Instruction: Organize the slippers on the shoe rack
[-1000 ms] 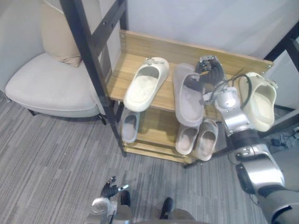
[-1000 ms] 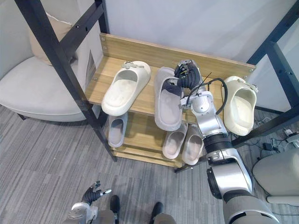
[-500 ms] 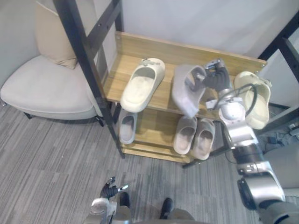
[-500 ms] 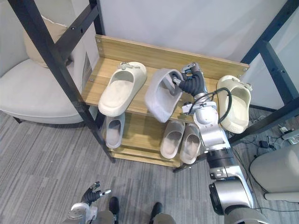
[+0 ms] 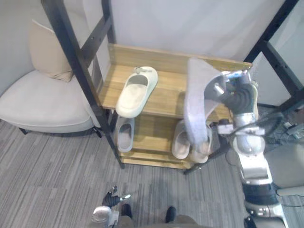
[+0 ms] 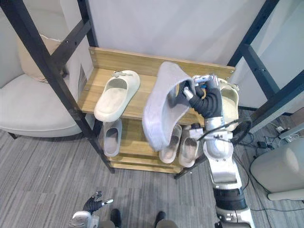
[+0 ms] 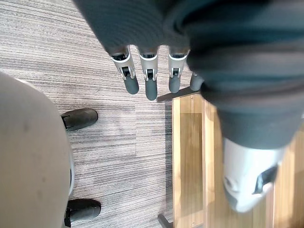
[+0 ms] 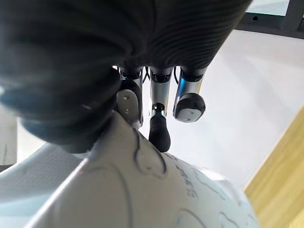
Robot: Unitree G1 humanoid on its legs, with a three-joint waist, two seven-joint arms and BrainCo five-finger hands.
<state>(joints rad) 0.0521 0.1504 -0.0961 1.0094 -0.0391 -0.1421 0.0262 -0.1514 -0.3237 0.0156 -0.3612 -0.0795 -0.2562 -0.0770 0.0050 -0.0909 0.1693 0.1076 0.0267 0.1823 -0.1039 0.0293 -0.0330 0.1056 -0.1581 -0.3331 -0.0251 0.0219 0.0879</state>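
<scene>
Matt grey slipper (image 6: 159, 110), smooth cream slipper (image 6: 113, 94), light wood-grain shelf (image 6: 142, 60), matt black metal frame (image 5: 71, 52), ribbed grey carpet (image 6: 47, 183)

Cream armchair (image 5: 42, 104) with a beige cushion (image 5: 45, 52) leaning on its back, black frame post (image 5: 78, 61) just beside it, grey striped carpet (image 5: 47, 180) underneath.

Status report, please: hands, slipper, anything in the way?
Right hand shut on grey slipper, held off the rack. Left hand open, low. Cream slipper on top shelf.
</scene>
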